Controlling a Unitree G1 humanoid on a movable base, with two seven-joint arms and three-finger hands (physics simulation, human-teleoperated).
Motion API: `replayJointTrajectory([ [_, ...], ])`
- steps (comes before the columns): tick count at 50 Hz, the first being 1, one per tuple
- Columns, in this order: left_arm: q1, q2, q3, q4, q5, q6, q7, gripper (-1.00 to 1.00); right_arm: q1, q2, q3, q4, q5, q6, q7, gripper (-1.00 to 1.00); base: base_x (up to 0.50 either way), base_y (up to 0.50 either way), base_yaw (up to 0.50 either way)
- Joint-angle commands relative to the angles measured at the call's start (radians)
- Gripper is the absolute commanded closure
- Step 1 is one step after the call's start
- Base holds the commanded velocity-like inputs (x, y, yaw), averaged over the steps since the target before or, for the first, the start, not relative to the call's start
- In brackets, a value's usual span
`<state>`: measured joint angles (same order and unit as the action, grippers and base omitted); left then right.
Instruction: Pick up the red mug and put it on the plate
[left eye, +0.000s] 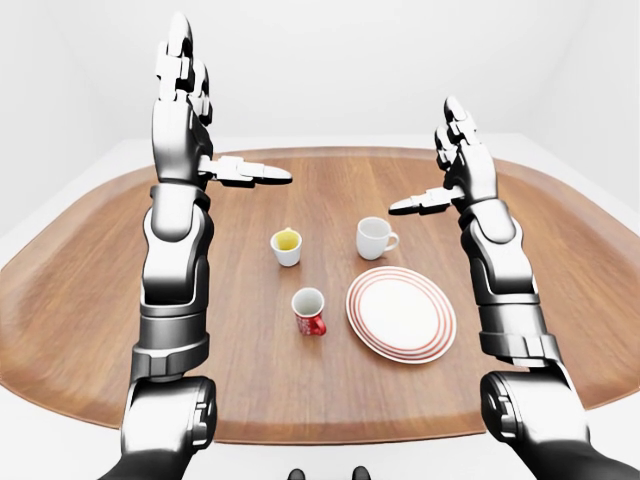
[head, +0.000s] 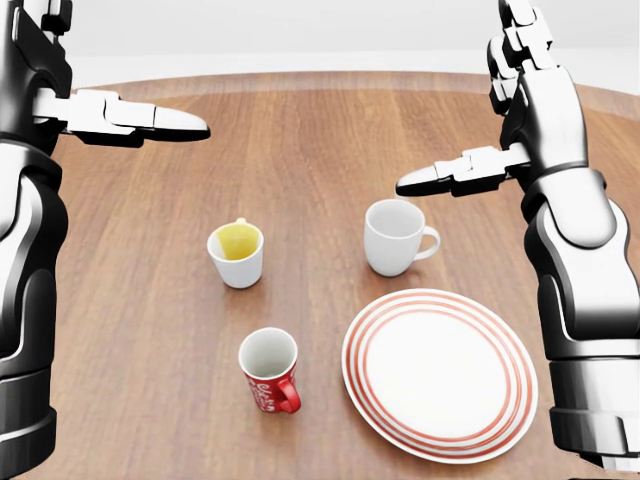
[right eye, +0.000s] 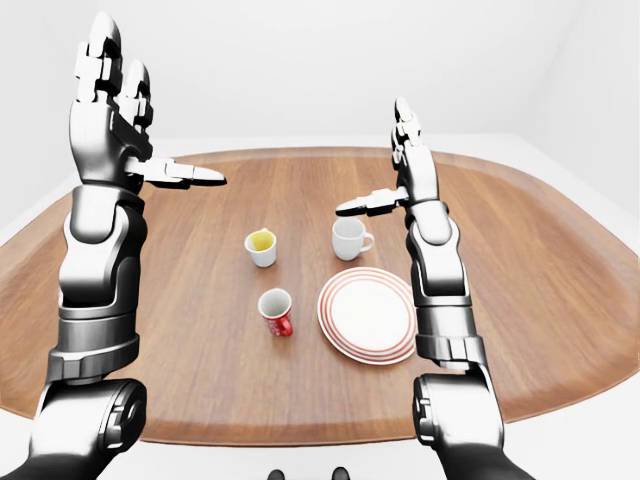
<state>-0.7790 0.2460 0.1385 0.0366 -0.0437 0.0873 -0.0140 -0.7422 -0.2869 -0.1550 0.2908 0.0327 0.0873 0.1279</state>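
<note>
left hand raised, fingers spread | right hand likewise (holding nothing) | red mug beside plate

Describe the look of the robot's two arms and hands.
Both arms are glossy dark grey and black metal, built from rounded cylindrical segments with ringed joints. The left hand and right hand are blocky and silver-grey, with segmented fingers ending in pale, tapered tips. No cables, markings or sleeves show.

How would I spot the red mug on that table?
Find the red-ringed plate on the wooden table. The red mug stands apart, just to its left in the head view. It's the only red cup; the other two are white.
</note>
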Motion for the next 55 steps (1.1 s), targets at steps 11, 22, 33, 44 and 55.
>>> replayJointTrajectory([
  [11,-0.004,0.004,0.002,0.004,0.001,0.0,-0.001,-1.0,0.014,0.003,0.002,0.006,-0.007,0.0,0.009,-1.0,0.27,0.0,0.0],
  [22,0.0,0.009,0.006,-0.021,0.001,0.0,-0.004,-1.0,0.009,0.006,0.008,0.004,-0.017,0.0,0.013,-1.0,0.27,0.0,0.0],
  [33,0.031,0.022,0.022,-0.025,-0.009,0.0,-0.007,-1.0,-0.002,-0.001,0.039,0.01,-0.068,0.0,0.071,-1.0,0.12,0.0,0.0],
  [44,0.041,0.045,0.037,-0.029,-0.024,0.0,-0.01,-1.0,-0.086,0.004,0.093,0.079,-0.278,0.0,0.2,-1.0,0.0,0.0,0.0],
  [55,0.041,0.052,0.04,-0.024,-0.031,0.0,-0.007,-1.0,-0.163,0.029,0.127,0.202,-0.501,0.0,0.31,-1.0,0.0,0.0,0.0],
])
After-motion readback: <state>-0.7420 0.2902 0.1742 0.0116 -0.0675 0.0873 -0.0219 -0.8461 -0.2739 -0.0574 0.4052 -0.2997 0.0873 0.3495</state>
